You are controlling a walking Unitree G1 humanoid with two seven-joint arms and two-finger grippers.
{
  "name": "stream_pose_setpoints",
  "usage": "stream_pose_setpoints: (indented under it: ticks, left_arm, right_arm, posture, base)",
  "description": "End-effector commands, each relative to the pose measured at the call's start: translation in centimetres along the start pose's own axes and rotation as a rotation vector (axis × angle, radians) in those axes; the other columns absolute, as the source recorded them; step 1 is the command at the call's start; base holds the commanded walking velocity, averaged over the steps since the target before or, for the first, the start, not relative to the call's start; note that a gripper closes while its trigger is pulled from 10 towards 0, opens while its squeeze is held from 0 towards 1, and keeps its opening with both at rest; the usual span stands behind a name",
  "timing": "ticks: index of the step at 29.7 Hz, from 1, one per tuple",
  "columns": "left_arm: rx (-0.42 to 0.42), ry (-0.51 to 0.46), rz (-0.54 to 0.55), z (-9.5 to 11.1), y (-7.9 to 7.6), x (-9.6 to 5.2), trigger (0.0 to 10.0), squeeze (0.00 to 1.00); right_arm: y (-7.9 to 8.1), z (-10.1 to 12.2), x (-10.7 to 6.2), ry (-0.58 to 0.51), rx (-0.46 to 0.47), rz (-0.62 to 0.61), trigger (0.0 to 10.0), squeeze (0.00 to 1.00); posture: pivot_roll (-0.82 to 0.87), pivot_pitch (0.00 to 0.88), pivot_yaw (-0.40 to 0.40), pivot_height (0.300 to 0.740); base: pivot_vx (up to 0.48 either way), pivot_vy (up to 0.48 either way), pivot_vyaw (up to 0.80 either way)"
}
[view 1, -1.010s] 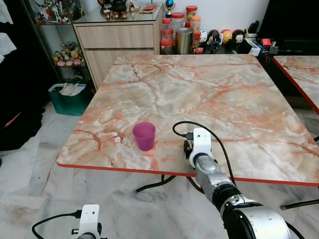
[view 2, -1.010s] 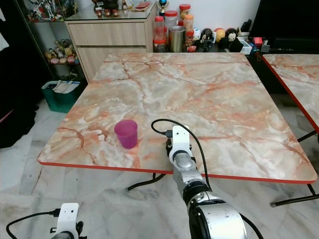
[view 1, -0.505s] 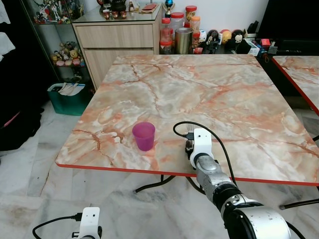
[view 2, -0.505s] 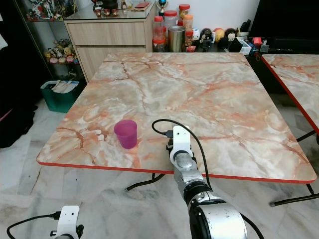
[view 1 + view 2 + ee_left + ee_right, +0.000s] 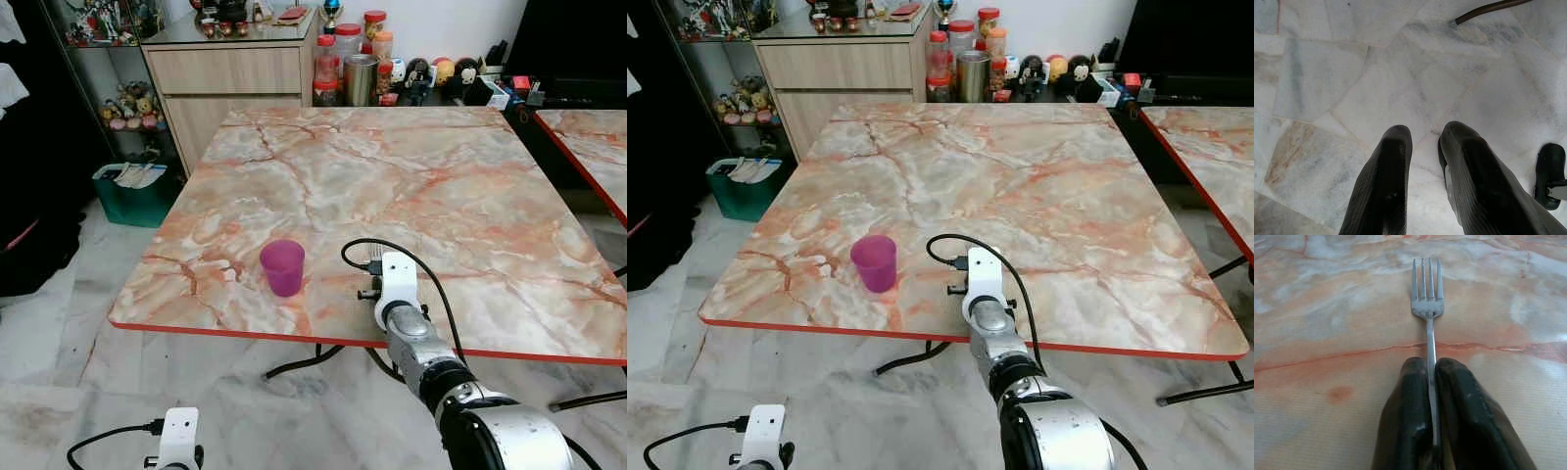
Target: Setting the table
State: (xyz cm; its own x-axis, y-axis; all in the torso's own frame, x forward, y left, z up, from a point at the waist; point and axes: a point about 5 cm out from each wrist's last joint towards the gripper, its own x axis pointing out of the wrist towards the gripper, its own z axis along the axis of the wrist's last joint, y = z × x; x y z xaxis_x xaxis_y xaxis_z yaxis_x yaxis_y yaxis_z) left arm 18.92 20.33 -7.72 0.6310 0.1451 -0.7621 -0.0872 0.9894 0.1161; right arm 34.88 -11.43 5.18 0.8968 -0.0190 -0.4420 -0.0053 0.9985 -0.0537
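Metal fork [image 5: 1428, 308] clamped by its handle between right gripper [image 5: 1431, 382] fingers, tines low over the marble table [image 5: 441, 186] near its front edge. Purple cup [image 5: 282, 267] stands just beside, to the left. Left gripper [image 5: 1425, 147] hangs over tiled floor [image 5: 1327, 78], fingers slightly apart.

A square counter [image 5: 411, 186] is veined marble in peach, orange and cream, edged in red. A translucent magenta plastic cup [image 5: 282, 267] stands on it. The silver metal fork [image 5: 1427, 318] sits between black rubbery fingers [image 5: 1405, 421]. The marble-tiled floor [image 5: 1352, 88] is pale grey-white with tan patches.
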Motion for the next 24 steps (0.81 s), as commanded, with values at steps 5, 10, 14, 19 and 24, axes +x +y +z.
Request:
stream_pose_setpoints:
  ticks: [5,10,14,19,24]
  left_arm:
    - [-0.002,0.015,-0.002,0.0,0.1,0.1,10.0,0.00]
    - [-0.003,0.013,0.001,0.1,0.1,0.1,10.0,0.00]
    - [-0.004,0.012,0.005,0.1,0.2,0.1,10.0,0.00]
    - [-0.001,0.000,0.022,0.3,0.3,0.1,10.0,0.00]
    - [0.011,-0.008,0.033,0.5,0.5,0.1,10.0,0.00]
  right_arm:
    - [0.6,0.4,0.0,-0.010,-0.007,0.021,0.0,0.00]
    - [0.6,0.8,0.0,-0.038,-0.006,0.012,0.0,0.00]
    - [0.5,2.0,0.1,-0.113,-0.009,0.004,1.3,0.00]
    - [0.4,3.9,-0.1,-0.245,-0.014,-0.006,10.0,0.00]
    - [0.1,4.7,-0.5,-0.354,-0.011,-0.016,10.0,0.00]
  posture:
    - [0.04,0.000,0.012,0.740]
    - [0.05,0.000,0.013,0.740]
    - [0.04,0.000,0.013,0.740]
    - [0.04,0.000,0.014,0.740]
    - [0.04,0.000,0.014,0.740]
  base:
    - [0.000,0.000,0.00]
    - [0.000,0.000,0.00]
    - [0.000,0.000,0.00]
    - [0.000,0.000,0.00]
    - [0.000,0.000,0.00]
